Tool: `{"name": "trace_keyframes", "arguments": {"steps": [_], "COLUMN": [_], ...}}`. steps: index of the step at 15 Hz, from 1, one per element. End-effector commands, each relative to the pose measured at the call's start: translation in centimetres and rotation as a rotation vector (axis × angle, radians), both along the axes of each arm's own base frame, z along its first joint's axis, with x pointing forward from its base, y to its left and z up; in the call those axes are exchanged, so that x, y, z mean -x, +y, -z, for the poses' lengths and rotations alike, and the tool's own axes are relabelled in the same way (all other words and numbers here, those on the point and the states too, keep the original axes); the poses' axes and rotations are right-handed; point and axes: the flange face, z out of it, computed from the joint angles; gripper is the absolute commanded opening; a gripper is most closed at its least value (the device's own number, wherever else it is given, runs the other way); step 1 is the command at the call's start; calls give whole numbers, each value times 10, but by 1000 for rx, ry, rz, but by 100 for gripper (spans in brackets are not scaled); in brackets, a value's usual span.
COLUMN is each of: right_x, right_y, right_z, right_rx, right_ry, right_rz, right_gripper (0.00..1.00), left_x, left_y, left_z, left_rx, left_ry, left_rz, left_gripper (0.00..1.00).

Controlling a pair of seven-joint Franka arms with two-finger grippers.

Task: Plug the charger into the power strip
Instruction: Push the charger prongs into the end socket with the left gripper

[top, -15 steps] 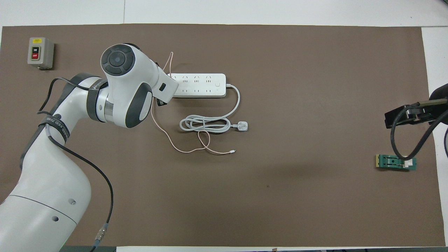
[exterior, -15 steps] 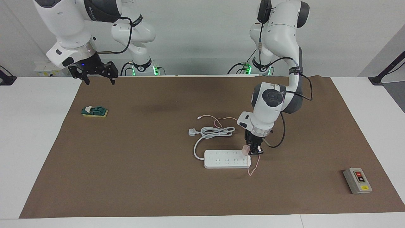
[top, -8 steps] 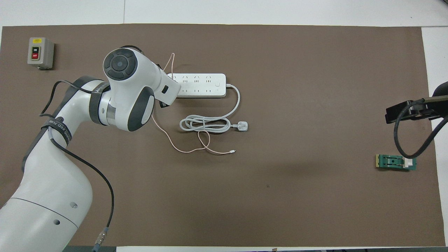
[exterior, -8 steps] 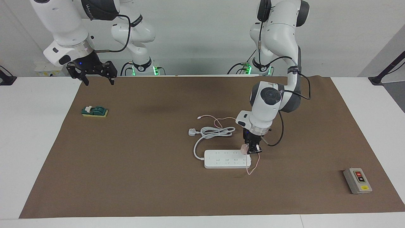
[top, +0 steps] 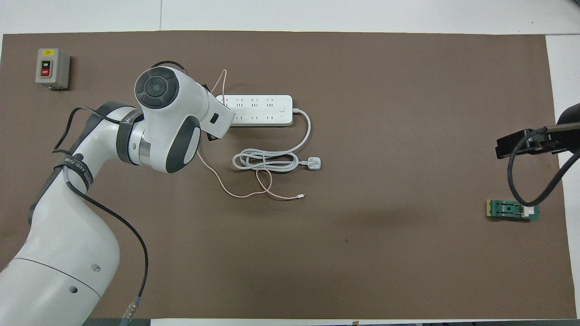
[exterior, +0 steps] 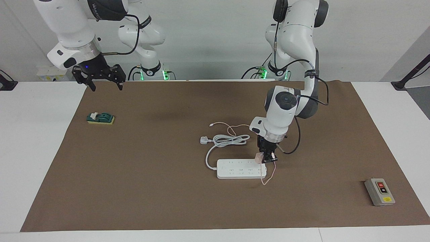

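Observation:
The white power strip [exterior: 240, 169] lies flat on the brown mat, its thick cord coiled nearer to the robots. My left gripper [exterior: 266, 160] points down over the strip's end toward the left arm's side, shut on the pale-pink charger [exterior: 259, 157]. The charger is at the strip's top face; I cannot tell whether its pins are in a socket. Its thin pink cable [exterior: 268, 178] hangs off the strip's end and loops across the mat [top: 235, 194]. In the overhead view the left wrist covers the charger and that end of the strip [top: 258, 110]. My right gripper [exterior: 104, 81] hangs open in the air over the mat's edge.
The strip's white three-pin plug [exterior: 204, 139] and coiled cord [top: 265, 160] lie beside the strip, nearer to the robots. A grey button box [exterior: 379, 192] sits toward the left arm's end. A small green block [exterior: 100, 118] lies toward the right arm's end.
My left hand has shifted slightly along the strip toward its middle, carrying the charger with it. The right arm has moved a little; its gripper stays open.

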Motion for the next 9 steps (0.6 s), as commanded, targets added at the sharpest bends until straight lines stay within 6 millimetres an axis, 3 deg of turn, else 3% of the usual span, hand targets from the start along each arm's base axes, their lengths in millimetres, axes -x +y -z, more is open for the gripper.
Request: {"name": "trace_keyframes", "arguments": {"steps": [1, 9], "right_x": [2, 2], "right_y": [1, 2], "right_z": [-4, -5], "right_rx": [-14, -14], "right_ry": [-16, -20], "right_rz": [17, 18], "right_gripper": [100, 100], "left_x": [15, 8], "left_y": [-15, -18], "left_z": [29, 29], "left_rx": [-25, -56], "left_ry": [26, 12], "left_rz": [24, 147], "left_gripper": [0, 0]}}
